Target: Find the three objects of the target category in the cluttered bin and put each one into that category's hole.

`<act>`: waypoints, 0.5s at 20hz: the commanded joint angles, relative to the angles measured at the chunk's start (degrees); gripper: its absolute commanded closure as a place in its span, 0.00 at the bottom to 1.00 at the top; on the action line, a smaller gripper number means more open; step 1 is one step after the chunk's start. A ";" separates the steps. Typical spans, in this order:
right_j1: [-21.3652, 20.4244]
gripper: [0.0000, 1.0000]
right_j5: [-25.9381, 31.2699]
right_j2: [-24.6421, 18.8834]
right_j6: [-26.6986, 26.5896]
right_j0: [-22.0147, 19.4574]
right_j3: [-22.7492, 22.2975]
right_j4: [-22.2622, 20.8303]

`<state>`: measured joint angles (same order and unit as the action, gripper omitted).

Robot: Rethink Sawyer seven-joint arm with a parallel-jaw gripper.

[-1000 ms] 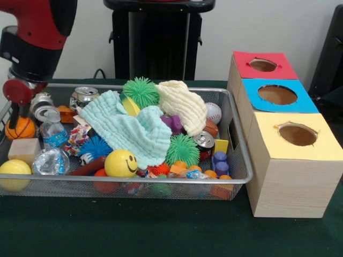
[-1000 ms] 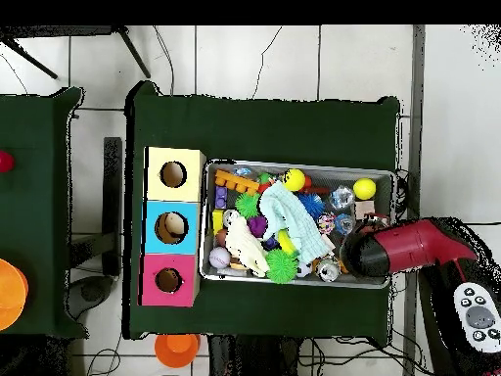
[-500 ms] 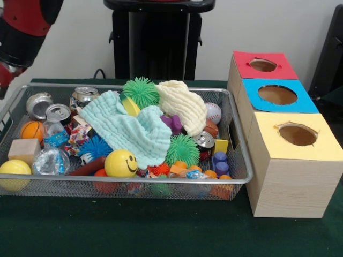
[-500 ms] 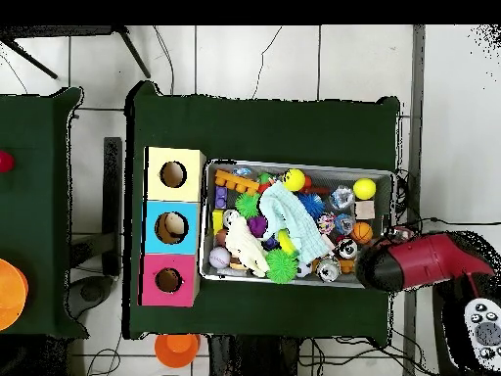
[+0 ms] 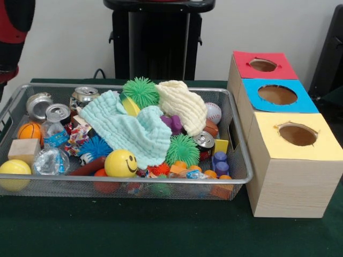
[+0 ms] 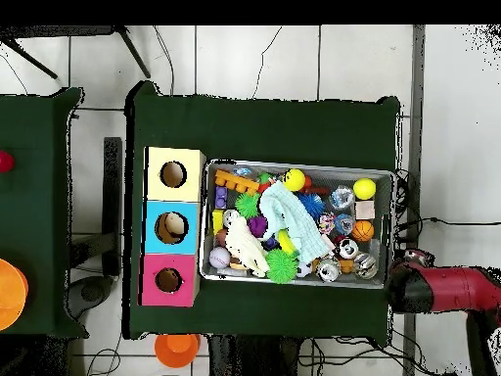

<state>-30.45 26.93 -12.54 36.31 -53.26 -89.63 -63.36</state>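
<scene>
Red arm [image 6: 445, 291] is hanging off the mesh bin's [image 5: 134, 184] corner beside the cans [image 5: 58, 113], gripper state impossible to tell.

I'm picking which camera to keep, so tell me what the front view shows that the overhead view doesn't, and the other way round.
Only the front view shows the smiley face on the yellow ball and the wood-grain side of the yellow-topped box. Only the overhead view shows the tiled floor around the table and an orange cup beyond its edge. Both show the mesh bin, the mint cloth, and the red, blue and yellow hole tops. Neither clearly shows the claw.
</scene>
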 commanded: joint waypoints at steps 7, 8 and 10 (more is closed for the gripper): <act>-5.72 0.00 -6.33 -4.72 4.67 -0.08 -9.68 2.78; -7.16 0.00 -5.83 -4.39 4.66 0.54 -10.11 2.76; -10.40 0.00 -4.70 -2.57 4.84 2.83 -10.66 1.76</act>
<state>-33.10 25.83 -12.86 36.31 -55.92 -94.76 -60.94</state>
